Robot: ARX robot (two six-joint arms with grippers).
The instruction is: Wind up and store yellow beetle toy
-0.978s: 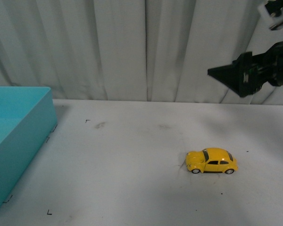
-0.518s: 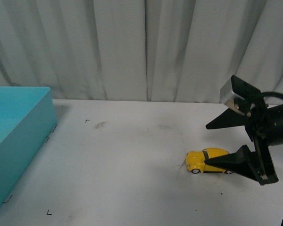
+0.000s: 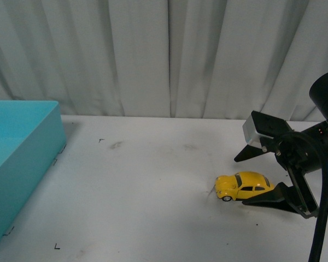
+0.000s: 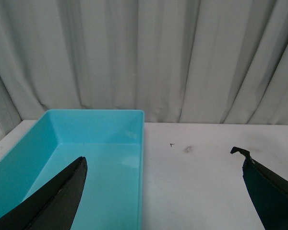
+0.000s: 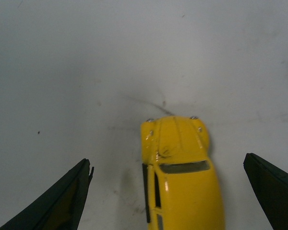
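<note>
My right gripper (image 3: 241,180) spread wide, straddling yellow beetle toy (image 3: 245,186) on table (image 3: 153,191). Toy's long axis lies along my reach, nose pointing away. Left gripper (image 4: 158,155) well apart, by teal box (image 4: 93,143).

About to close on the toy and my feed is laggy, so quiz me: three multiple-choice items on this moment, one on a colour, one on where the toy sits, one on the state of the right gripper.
1. The box on the table is: A red; B black; C teal.
2. The yellow beetle toy is: A on the table, between the fingers of the right gripper; B in the box; C lifted off the table.
3. The right gripper is: A shut on the toy; B open; C shut on nothing.

Answers:
1 C: the front view shows its teal wall.
2 A: the right wrist view shows the toy on the table with a finger on each side.
3 B: the fingers stand wide apart, with bare table between each one and the toy.
</note>
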